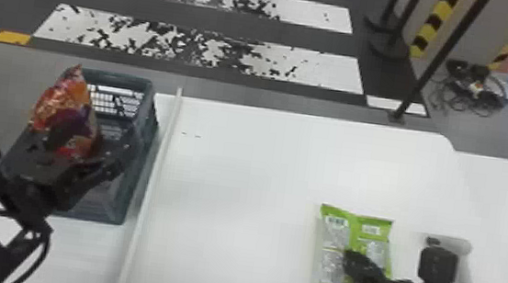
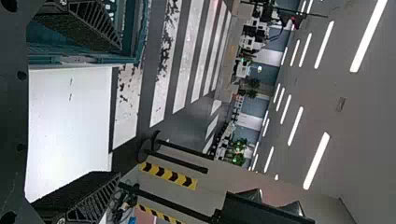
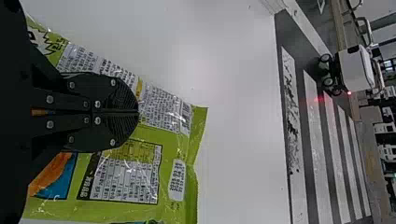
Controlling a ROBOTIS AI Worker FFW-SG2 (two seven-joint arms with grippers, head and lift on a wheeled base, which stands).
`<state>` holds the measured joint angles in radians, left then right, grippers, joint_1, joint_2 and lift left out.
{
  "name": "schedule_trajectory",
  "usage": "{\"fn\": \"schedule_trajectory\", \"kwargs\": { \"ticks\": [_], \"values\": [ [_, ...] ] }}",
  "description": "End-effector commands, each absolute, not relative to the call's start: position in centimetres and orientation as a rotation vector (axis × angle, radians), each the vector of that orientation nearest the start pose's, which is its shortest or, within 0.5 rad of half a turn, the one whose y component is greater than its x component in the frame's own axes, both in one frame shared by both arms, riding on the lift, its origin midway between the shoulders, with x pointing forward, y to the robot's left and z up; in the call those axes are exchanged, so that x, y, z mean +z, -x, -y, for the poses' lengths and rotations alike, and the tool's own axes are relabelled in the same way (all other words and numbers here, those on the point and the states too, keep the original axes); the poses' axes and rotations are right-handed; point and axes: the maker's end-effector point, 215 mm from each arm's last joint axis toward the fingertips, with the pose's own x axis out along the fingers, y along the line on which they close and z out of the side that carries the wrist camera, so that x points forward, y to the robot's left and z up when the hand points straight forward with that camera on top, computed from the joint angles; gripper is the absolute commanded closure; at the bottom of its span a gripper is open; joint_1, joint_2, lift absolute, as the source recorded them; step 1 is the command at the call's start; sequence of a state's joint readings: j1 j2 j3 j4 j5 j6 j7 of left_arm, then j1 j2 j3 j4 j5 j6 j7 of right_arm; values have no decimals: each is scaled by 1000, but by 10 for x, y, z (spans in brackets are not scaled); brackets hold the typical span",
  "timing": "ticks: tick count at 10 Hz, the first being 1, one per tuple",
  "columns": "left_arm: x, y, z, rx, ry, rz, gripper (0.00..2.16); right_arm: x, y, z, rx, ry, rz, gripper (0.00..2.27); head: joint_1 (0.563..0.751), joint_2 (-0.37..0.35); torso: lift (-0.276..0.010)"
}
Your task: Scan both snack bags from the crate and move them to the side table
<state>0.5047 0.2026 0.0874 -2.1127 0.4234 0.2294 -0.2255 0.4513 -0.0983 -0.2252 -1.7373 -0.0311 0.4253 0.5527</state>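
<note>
Holding right fingers over green bag

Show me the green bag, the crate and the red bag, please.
Green bag (image 3: 128,177): right wrist view, printed panel.
Crate (image 1: 118,76): head view, far rim.
Red bag (image 1: 65,100): head view, upper part.

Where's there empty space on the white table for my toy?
The big middle of the white table is bare, between the pale strip and the green snack bag. There's room beyond that bag too. It's crowded around the bag, right gripper and scanner, and at the crate with the red-orange snack bag.
</note>
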Motion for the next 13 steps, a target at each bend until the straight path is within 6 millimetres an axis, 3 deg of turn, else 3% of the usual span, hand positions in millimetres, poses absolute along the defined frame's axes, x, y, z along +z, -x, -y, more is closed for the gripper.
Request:
{"fn": "schedule_trajectory", "kwargs": {
  "ticks": [1,2,4,5,6,7,10,13],
  "values": [
    [-348,-439,-223,-283,220,-163,36,-571,-357,273,325,-109,-683,2253,695,-74,-29],
    [-348,-439,-223,-283,218,-164,36,-557,-359,275,321,-122,-653,1868,695,-72,-29],
    [-346,-440,-222,-284,218,-159,36,-513,-361,273,331,-121,-574,120,695,-72,-29],
    [-345,-440,-221,-286,218,-157,36,-493,-363,278,323,-142,-540,29,695,-72,-29],
    [-344,-440,-221,-286,216,-155,36,-473,-367,294,287,-139,-502,46,695,-75,-29],
    [-345,-440,-221,-285,218,-157,36,-466,-367,320,234,-146,-491,46,695,-82,-29],
    [-346,-439,-218,-289,222,-159,36,-465,-356,398,93,-197,-532,53,695,-191,-29],
    [-347,-438,-208,-299,233,-161,36,-493,-338,459,1,-186,-606,53,695,-294,-29]
  ]
}}
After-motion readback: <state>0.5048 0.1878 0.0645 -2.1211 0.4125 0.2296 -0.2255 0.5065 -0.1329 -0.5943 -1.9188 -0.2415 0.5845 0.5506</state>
